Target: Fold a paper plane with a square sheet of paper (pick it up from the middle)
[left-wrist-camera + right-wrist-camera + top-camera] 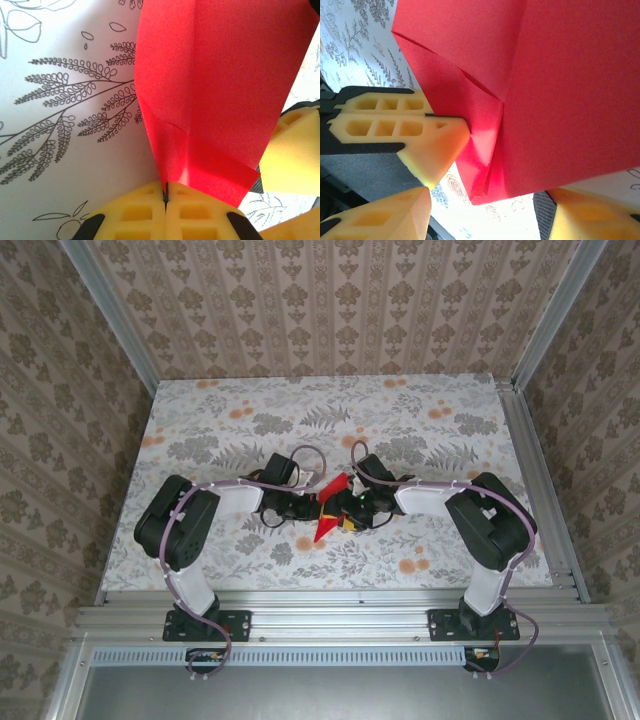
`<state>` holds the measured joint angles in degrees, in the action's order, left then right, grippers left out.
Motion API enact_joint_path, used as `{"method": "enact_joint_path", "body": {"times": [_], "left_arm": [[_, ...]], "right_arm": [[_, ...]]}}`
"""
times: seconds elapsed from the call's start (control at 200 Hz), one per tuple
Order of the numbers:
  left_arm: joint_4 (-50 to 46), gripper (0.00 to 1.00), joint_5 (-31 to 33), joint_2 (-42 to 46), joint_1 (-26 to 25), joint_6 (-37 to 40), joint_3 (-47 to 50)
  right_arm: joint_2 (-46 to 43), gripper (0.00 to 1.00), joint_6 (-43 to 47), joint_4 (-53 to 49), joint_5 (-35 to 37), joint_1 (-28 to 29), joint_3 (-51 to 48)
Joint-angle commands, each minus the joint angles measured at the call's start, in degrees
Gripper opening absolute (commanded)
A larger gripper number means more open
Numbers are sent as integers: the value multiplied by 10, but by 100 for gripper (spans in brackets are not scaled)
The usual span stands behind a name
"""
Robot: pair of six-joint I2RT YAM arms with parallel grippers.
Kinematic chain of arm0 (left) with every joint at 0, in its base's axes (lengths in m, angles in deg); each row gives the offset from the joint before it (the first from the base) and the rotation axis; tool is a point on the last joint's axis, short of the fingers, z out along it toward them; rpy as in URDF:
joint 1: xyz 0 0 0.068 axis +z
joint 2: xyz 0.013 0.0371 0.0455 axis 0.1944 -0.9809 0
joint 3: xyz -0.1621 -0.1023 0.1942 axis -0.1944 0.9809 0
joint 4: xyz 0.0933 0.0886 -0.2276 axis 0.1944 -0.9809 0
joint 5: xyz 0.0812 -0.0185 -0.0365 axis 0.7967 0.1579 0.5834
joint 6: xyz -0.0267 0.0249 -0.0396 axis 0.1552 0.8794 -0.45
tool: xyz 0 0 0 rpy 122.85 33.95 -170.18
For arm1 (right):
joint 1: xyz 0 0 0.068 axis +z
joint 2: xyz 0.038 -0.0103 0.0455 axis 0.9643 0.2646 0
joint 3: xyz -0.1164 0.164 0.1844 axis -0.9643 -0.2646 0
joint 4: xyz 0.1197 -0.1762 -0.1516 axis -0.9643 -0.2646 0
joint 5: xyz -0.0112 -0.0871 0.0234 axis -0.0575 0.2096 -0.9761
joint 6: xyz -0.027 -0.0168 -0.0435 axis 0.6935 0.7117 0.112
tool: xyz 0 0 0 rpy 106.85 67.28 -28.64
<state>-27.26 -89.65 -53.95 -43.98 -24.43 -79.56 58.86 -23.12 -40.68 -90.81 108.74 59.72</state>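
At the middle of the table (pixel 210 430), I have the left gripper (pixel 165 187) pinched shut on the creased square sheet of paper (pixel 220 85), likely anchoring it, while the right gripper (pixel 487 197) straddles its corner, jaws apart.

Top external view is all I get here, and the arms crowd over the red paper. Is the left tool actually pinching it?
Observer: Yes. In the left wrist view the left tool is shut on an edge of the red paper, which fans out from between its pads.
Operator: And the right tool?
Observer: In the right wrist view the right tool is open, its fingers apart with a folded corner of the paper between them, not clamped.
Operator: Any folds made yet?
Observer: Yes, creases and overlapping layers show up close.
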Motion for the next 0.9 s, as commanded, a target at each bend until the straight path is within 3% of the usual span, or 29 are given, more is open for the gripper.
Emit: {"method": "enact_joint_path", "body": {"times": [0.0,0.47,0.895], "left_arm": [[2,3,-11,-6,6,0,8],[9,3,-19,-4,6,-3,13],[24,4,-44,1,6,-25,15]], "right_arm": [[9,58,-18,15,2,4,11],[23,51,-31,38,-5,5,22],[44,34,9,-31,30,10,49]]}}
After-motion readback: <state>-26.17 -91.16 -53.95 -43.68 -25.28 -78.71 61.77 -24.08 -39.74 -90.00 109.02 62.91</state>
